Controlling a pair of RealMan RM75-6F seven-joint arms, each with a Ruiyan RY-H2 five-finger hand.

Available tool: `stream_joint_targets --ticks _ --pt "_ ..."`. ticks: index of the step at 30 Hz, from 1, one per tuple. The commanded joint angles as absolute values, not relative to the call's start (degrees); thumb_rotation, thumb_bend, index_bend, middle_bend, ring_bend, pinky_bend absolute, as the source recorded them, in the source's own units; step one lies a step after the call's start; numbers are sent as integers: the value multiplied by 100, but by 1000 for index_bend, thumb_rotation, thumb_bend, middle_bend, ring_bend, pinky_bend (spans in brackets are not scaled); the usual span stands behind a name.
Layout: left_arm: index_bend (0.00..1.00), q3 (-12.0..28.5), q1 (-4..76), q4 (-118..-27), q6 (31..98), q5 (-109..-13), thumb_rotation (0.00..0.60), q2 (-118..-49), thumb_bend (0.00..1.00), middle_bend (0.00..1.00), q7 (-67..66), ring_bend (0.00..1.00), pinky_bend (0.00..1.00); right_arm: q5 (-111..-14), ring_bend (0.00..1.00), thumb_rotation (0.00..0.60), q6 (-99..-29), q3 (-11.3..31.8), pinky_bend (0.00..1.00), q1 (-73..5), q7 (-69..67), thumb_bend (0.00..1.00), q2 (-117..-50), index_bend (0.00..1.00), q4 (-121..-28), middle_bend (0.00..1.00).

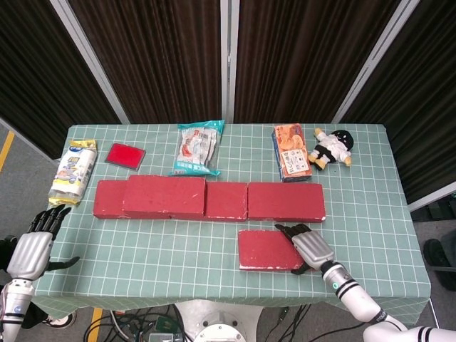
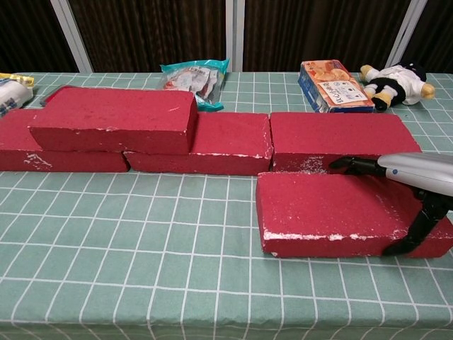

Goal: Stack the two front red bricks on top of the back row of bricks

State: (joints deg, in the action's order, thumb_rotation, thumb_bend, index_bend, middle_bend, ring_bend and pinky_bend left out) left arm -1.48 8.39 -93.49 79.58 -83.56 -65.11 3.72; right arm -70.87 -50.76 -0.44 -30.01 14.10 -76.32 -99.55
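Observation:
One red brick (image 1: 265, 249) (image 2: 325, 212) lies flat on the table in front of the back row. My right hand (image 1: 311, 248) (image 2: 414, 177) grips its right end, with fingers laid over the top toward the back edge and the thumb against the front face. The back row runs across the table, with its right brick (image 1: 285, 201) (image 2: 340, 134) just behind the hand and its middle brick (image 1: 226, 200) (image 2: 226, 138) to the left. Another red brick (image 1: 164, 197) (image 2: 113, 119) lies stacked on the row's left part. My left hand (image 1: 32, 249) hangs open off the table's left front corner, holding nothing.
Behind the row lie a snack bag (image 1: 198, 148) (image 2: 195, 76), an orange box (image 1: 290, 153) (image 2: 334, 85), a small doll (image 1: 332, 148) (image 2: 393, 81), a flat red card (image 1: 125, 155) and a packet (image 1: 73, 169) at the far left. The green checked cloth (image 1: 164, 249) covers the table.

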Motion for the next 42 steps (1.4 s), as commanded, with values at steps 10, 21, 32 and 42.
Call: stream_joint_targets --ticks 10,21,32,42 --pt "0 -130 750 -9487 8002 -8384 600 -6412 54 0 380 0 0 -7815 208 600 -5458 404 155 -3118 496 2 -6716 0 -10754 321" --pt "0 -67 780 -9630 7927 -8401 600 -6345 54 0 399 0 0 -6601 207 600 -4423 1483 155 -4391 213 0 -6974 0 -9618 320" --pt "0 -40 810 -9546 7799 -8388 600 -6271 54 0 731 0 0 -5958 207 600 -3629 1312 154 -5065 435 0 -7804 0 -8418 317" --pt "0 -42 789 -9416 7755 -8382 600 -6292 54 0 918 0 0 -5932 208 600 -3587 1177 145 -5249 605 0 -7880 0 -8406 315"
